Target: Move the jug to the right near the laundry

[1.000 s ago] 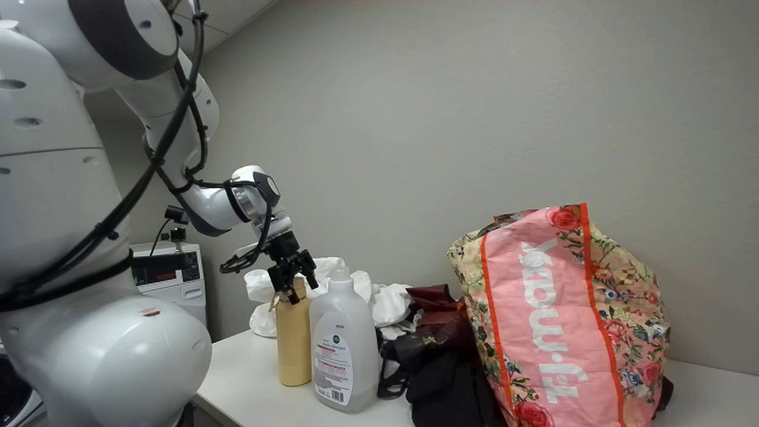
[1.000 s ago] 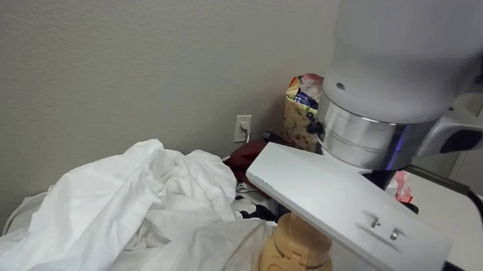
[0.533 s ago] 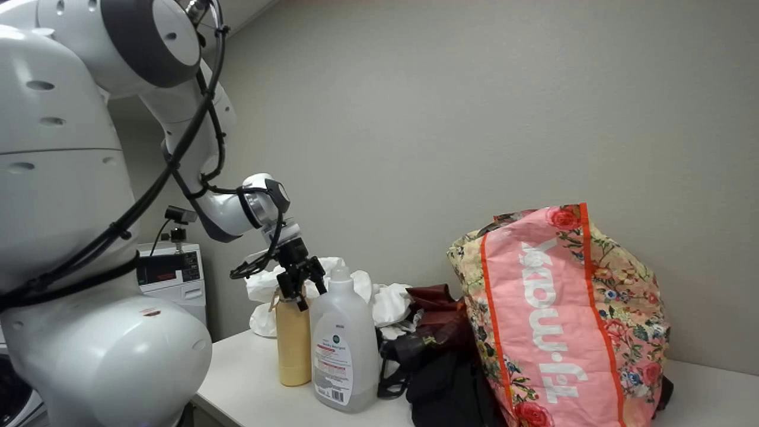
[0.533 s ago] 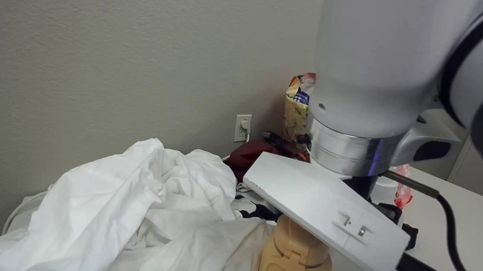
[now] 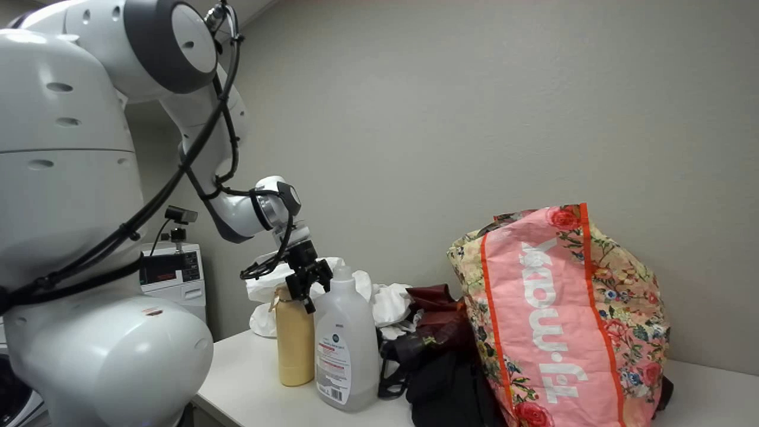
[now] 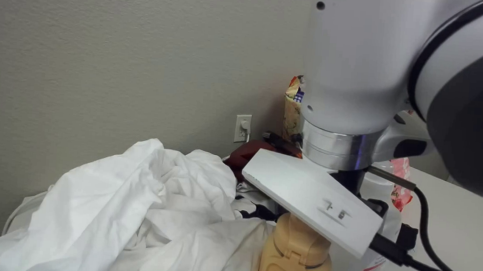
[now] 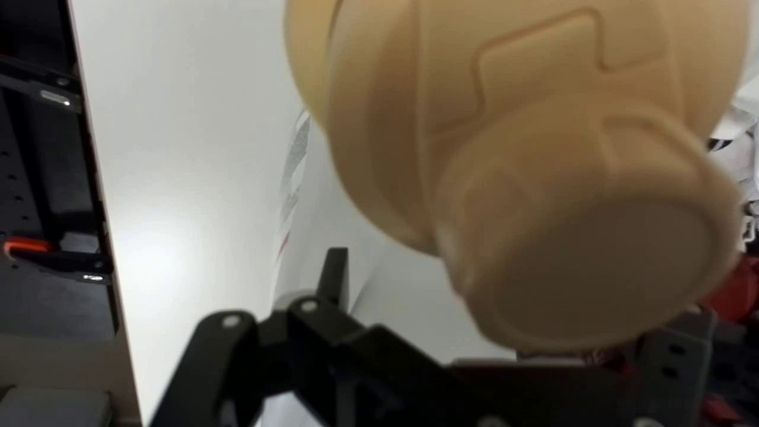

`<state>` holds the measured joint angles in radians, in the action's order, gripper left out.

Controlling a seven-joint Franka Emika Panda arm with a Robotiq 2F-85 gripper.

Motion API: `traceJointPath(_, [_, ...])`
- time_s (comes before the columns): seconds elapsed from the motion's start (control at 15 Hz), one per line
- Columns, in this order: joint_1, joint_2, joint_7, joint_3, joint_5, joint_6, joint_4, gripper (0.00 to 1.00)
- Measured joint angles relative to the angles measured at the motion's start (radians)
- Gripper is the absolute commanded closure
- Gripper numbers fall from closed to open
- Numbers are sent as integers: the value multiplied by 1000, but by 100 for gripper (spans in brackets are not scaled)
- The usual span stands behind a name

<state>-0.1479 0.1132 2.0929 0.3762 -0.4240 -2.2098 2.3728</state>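
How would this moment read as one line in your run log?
jug: upright, beside tan bottle | gripper: open, at jug's upper part | laundry bag: apart from jug

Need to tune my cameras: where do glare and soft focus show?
Wrist view: glare brightens a patch of the white table, and the tan bottle's cap, close up, looks soft; in an exterior view, a purple-blue glint crosses the arm's metal ring; in an exterior view, the smallest print on the jug is too blurred to read.
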Motion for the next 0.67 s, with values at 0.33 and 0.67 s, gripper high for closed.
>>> traceJointPath(0.33, [-6, -15, 16, -31, 0, 2, -4, 34])
traceJointPath(0.67, [-6, -23, 17, -47, -1, 5, -5, 69])
